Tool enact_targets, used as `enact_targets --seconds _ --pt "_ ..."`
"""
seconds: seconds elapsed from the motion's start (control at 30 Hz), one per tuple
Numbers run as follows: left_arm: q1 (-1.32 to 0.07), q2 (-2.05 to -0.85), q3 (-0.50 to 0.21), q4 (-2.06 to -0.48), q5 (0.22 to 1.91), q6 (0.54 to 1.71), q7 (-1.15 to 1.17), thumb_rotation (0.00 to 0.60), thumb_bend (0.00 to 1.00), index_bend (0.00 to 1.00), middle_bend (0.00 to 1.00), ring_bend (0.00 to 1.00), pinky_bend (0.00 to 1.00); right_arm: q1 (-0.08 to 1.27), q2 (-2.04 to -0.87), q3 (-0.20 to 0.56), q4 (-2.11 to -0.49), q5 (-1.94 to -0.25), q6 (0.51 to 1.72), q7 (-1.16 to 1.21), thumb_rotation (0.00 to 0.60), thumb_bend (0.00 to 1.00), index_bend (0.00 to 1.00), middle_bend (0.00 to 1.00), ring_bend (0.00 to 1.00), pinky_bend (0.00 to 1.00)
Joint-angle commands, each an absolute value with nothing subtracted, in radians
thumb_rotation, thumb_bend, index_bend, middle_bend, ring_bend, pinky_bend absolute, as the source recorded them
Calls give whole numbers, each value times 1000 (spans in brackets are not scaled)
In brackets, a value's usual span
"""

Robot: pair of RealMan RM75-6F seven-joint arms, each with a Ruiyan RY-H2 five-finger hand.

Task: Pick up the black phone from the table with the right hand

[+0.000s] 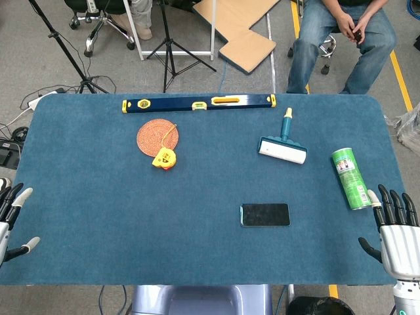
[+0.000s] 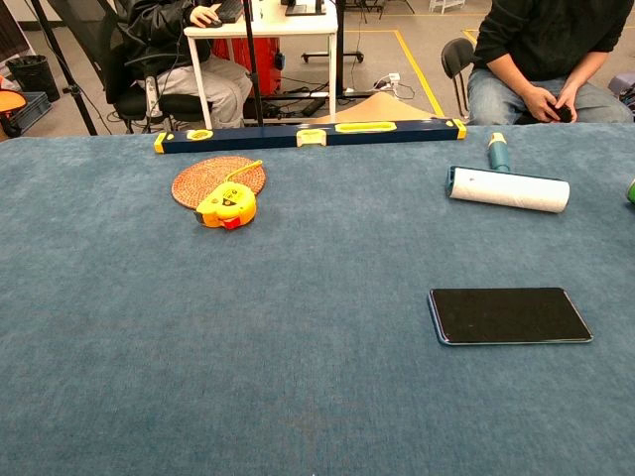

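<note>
The black phone (image 1: 265, 214) (image 2: 509, 315) lay flat, long axis running left-right across the table (image 1: 98, 197). The right hand (image 1: 396, 233) hovered apart from it, fingers spread and empty.

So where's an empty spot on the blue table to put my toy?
Biggest bare patch: the near left, between the left hand, the tape measure and the black phone. Another lies mid-table, between coaster and lint roller. It's bounded by the level and black phone.
</note>
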State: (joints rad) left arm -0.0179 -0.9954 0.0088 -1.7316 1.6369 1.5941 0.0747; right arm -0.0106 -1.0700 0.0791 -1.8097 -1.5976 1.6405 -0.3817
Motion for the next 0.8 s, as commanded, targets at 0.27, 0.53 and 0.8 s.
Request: enact_targets --seconds 0.27,0.53,0.8 --pt "-24 -999 7 -1736 1629 1578 92 600 0 0 0 0 0 -7 -1073 79 -1802 -1574 1620 -383 600 0 38 0 0 0" --pt "-43 -1003 -19 -1734 1558 1534 98 600 0 0 0 0 0 179 -1067 98 -1839 -1564 1317 -654 600 0 38 0 0 0" --pt "-69 -1020 -42 -1724 1487 1480 130 600 0 0 0 0 0 466 -1202 175 -1869 -1308 919 -961 600 0 37 0 0 0"
